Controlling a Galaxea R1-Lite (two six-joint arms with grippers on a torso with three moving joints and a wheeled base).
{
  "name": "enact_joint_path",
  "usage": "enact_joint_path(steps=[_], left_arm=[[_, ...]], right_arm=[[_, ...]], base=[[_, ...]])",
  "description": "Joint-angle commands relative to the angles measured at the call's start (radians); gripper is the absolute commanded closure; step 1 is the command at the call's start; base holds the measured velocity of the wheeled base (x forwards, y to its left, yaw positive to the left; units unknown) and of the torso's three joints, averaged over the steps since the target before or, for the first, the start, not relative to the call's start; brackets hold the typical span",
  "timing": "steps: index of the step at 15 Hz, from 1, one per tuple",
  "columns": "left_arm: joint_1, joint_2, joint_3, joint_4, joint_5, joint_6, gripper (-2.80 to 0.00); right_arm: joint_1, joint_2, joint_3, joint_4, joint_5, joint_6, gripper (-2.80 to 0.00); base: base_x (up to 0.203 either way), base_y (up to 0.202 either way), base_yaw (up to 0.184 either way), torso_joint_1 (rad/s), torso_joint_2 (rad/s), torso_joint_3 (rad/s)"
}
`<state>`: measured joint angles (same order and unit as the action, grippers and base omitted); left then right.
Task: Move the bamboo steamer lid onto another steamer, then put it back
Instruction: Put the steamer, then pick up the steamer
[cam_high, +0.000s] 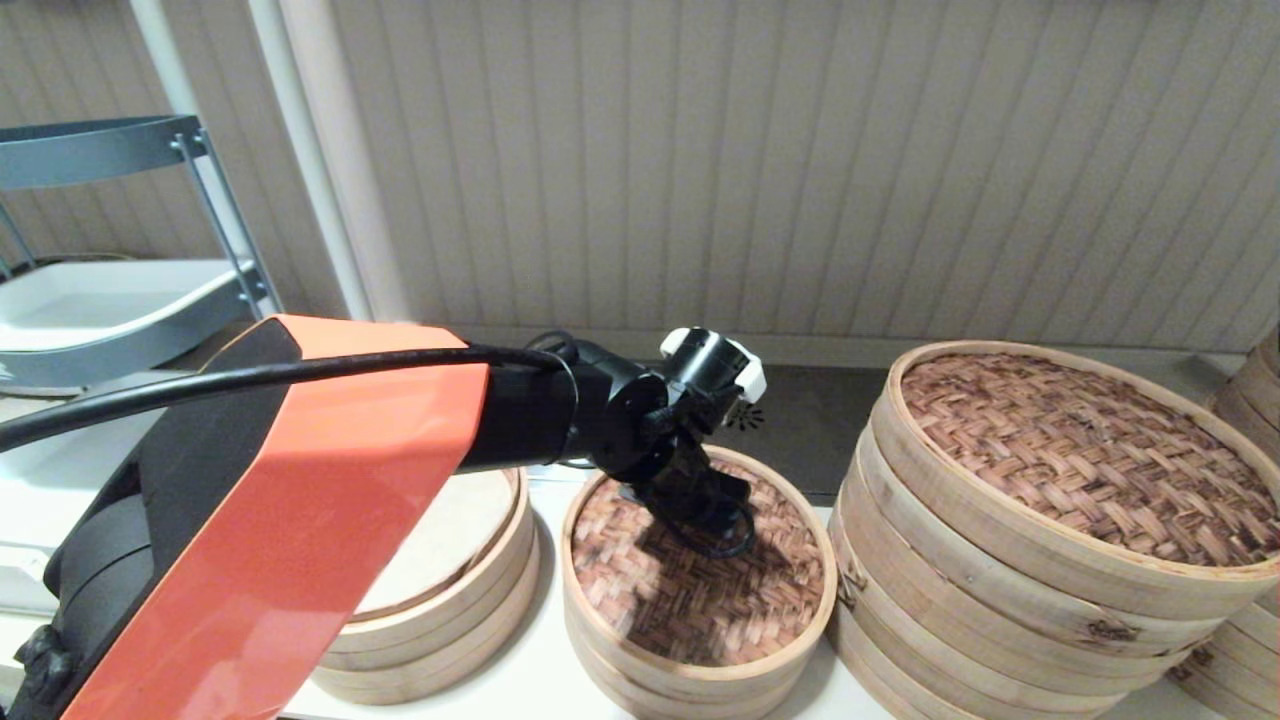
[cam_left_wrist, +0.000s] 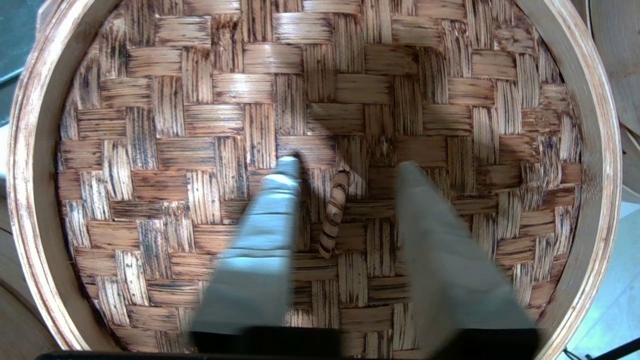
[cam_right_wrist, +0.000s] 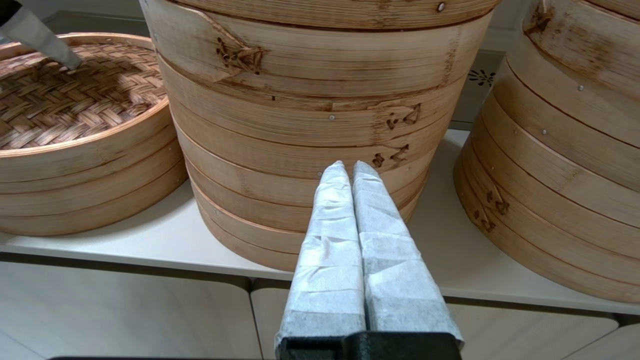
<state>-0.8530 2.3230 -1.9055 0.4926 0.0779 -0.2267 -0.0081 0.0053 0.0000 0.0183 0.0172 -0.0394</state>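
Left gripper hangs over the middle of the bamboo steamer lid, its two taped fingers spread apart with the small loop handle between them, neither finger closed on it. Whether the fingertips touch the woven top cannot be told. That lid sits on a small pale steamer at the near centre of the white counter. Just to its left, partly hidden behind the orange left arm, stands another steamer, uncovered, with a pale liner showing inside. To the right rises a much larger steamer stack topped by its own wide woven lid. Right gripper is low at the near counter edge, facing the large stack's side, its fingers pressed together and holding nothing.
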Motion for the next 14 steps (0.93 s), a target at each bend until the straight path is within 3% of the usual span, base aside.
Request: enact_joint_path(steps=[1,4,9,10,14], left_arm=[[0.0,-0.004,0.0,0.006,0.0,-0.005,-2.8],[0.0,-0.055,0.002,0.013,0.0,-0.01,-2.8],[-0.001,-0.292,0.072,0.024,0.001,-0.015,-2.8],[-0.001,-0.349,0.102,0.025,0.002,-0.015,0.0],[0.0,-0.554,0.278,0.02,0.052,-0.019,0.0]], right_arm=[[-0.001,0.001,0.002,0.0,0.0,-0.001,0.0],[-0.001,0.001,0.002,0.0,0.001,-0.001,0.0],[0.0,0.001,0.002,0.0,0.001,-0.001,0.0],[0.0,0.001,0.002,0.0,0.001,-0.001,0.0],[-0.001,0.001,0.002,0.0,0.001,-0.001,0.0]], base=[[0.0,0.0,0.0,0.0,0.0,0.0],[0.0,0.0,0.0,0.0,0.0,0.0],[0.0,0.0,0.0,0.0,0.0,0.0],[0.0,0.0,0.0,0.0,0.0,0.0],[0.0,0.0,0.0,0.0,0.0,0.0]])
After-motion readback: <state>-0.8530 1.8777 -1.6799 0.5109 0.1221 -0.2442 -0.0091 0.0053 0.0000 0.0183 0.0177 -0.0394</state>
